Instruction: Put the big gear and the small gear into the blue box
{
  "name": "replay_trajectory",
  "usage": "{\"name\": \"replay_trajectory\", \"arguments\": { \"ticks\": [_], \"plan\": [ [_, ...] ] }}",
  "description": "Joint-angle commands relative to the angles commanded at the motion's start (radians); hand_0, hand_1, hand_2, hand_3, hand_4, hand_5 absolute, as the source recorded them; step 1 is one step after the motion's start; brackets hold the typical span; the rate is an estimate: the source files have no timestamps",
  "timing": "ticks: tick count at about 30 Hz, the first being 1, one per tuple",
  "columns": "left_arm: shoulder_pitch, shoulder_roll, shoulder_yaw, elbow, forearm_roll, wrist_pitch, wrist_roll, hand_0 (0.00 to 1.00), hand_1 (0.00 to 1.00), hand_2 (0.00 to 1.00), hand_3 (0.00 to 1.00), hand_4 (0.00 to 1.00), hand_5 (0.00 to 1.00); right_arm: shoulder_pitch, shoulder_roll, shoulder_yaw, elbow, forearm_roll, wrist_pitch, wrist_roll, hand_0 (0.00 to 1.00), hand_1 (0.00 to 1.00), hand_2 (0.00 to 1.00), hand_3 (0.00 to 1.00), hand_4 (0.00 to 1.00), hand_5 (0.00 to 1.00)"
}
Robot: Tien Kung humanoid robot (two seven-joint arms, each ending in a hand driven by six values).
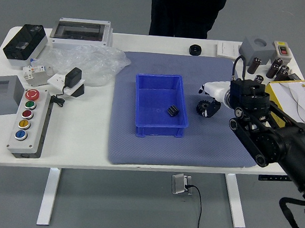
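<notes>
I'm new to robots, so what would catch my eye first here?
Probably the jointed black robot arm reaching in from the right, its white and black hand at a black toothed gear. Next, the bright blue plastic box left of that gear, with a smaller black gear inside. Then coloured buttons at the table's left.

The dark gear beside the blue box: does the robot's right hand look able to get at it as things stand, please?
Probably yes: the right hand is right at the gear, its fingers spread, and the blue box is not between them.
</notes>
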Motion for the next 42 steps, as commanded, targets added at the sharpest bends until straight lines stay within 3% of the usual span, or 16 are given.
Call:
{"name": "replay_trajectory", "arguments": {
  "ticks": [23,24,29,30,35,36,42],
  "plan": [
    [-0.002,-0.004,0.0,0.0,0.004,-0.001,0.001,0.778,0.746,0.738,0.673,0.551,0.246,0.008,0.024,-0.013,-0.067,0.0,-0.026,0.005,0.734,0.705,0.829,0.85,0.748,0.186],
    [-0.002,-0.004,0.0,0.0,0.004,-0.001,0.001,0.778,0.746,0.739,0.674,0.551,0.248,0.009,0.024,-0.014,-0.069,0.0,-0.029,0.005,0.718,0.675,0.784,0.802,0.737,0.186],
    [-0.003,-0.005,0.002,0.0,0.003,-0.001,0.001,0.778,0.746,0.739,0.674,0.551,0.248,0.01,0.027,-0.017,-0.081,0.0,-0.045,0.007,0.718,0.675,0.784,0.802,0.737,0.186],
    [-0.003,-0.005,0.002,0.0,0.003,-0.001,0.001,0.778,0.746,0.739,0.674,0.551,0.251,0.01,0.027,-0.018,-0.083,0.0,-0.048,0.008,0.7,0.648,0.759,0.752,0.708,0.195],
    [-0.003,-0.004,0.001,0.0,0.006,-0.001,0.001,0.778,0.746,0.739,0.674,0.551,0.251,0.01,0.029,-0.021,-0.094,0.0,-0.058,0.008,0.7,0.648,0.759,0.752,0.708,0.195],
    [-0.003,-0.004,0.001,0.0,0.006,-0.001,0.001,0.778,0.746,0.74,0.675,0.552,0.254,0.01,0.029,-0.021,-0.096,0.0,-0.06,0.008,0.671,0.624,0.724,0.697,0.669,0.193],
    [-0.003,-0.005,0.001,0.0,0.008,-0.002,0.001,0.778,0.746,0.739,0.675,0.552,0.254,0.01,0.031,-0.023,-0.103,0.0,-0.071,0.008,0.657,0.604,0.699,0.663,0.646,0.197]
  ]
}}
